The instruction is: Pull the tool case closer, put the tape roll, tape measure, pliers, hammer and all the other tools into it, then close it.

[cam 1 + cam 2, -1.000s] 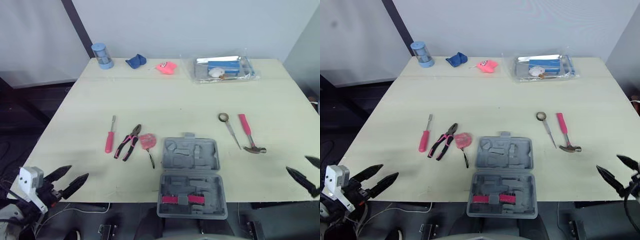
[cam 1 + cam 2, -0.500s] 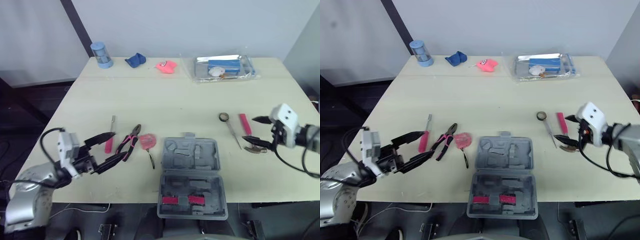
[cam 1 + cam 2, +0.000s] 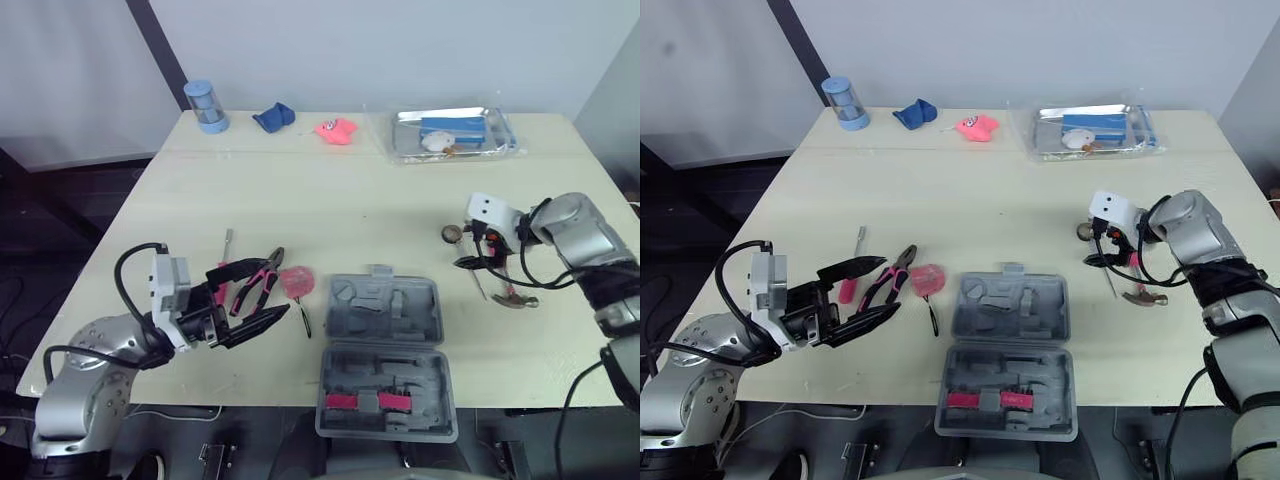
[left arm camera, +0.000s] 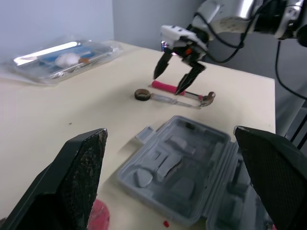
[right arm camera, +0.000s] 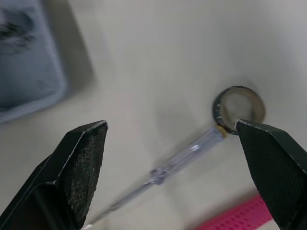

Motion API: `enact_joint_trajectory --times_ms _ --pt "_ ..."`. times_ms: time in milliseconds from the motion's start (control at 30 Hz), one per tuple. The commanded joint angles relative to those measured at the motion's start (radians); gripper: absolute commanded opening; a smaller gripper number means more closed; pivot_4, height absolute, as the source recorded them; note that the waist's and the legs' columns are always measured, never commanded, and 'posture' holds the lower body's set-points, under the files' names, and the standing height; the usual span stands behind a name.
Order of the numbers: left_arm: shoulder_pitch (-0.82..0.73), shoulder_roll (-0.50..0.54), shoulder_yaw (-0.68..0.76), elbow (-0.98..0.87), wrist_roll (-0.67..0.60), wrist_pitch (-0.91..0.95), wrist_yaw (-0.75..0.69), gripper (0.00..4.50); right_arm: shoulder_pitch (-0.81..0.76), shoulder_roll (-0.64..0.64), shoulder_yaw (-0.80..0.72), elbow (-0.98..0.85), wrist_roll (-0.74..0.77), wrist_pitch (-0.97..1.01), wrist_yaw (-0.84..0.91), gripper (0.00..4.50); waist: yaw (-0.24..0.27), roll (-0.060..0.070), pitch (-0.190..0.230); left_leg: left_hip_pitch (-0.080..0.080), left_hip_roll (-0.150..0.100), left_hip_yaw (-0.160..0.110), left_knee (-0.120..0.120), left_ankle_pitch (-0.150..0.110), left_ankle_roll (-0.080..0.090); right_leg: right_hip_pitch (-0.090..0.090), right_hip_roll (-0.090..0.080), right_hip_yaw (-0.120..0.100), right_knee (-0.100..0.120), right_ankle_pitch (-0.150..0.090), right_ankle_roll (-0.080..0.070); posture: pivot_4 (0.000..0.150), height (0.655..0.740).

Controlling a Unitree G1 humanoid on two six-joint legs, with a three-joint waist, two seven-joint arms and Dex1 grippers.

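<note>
Left gripper (image 3: 890, 286) jaws wide beside pliers (image 3: 268, 270), right gripper (image 4: 167, 84) jaws wide above hammer (image 3: 515, 298), tool case (image 3: 385, 310) open

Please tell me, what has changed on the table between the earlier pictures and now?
Both arms came in from the table's near edge. The left gripper moved forward to the pliers and is open. The right gripper moved forward and inward, and now hangs open above the hammer and tape roll. Nothing was taken hold of. The open tool case and all the tools lie where they were.
</note>
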Motion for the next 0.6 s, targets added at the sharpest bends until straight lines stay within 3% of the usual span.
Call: enact_joint_trajectory --times_ms 33,333,600 --pt "0.012 -0.007 0.017 -0.057 -0.036 0.004 0.019 4.5 -0.083 0.04 0.025 0.129 -0.074 -0.059 -0.011 4.46 -0.001 0.0 0.0 0.0 0.0 0.0 0.0 0.0 0.0 0.0 0.0 0.0 0.0 0.0 0.0 0.15 0.74" --pt "0.05 -0.012 0.051 -0.106 -0.091 0.023 0.06 4.5 -0.224 0.172 0.046 0.452 -0.202 -0.177 -0.095 4.46 -0.015 0.001 0.0 -0.002 0.0 0.0 0.0 0.0 0.0 -0.002 0.0 0.0 0.001 0.0 0.0 0.15 0.74" --pt "0.08 -0.027 0.057 -0.126 -0.093 0.011 0.089 4.5 -0.285 0.244 0.021 0.587 -0.249 -0.21 -0.15 4.46 -0.026 0.002 0.001 -0.002 0.0 0.0 0.0 0.0 0.0 -0.003 0.0 0.001 0.002 0.0 0.0 0.15 0.74"
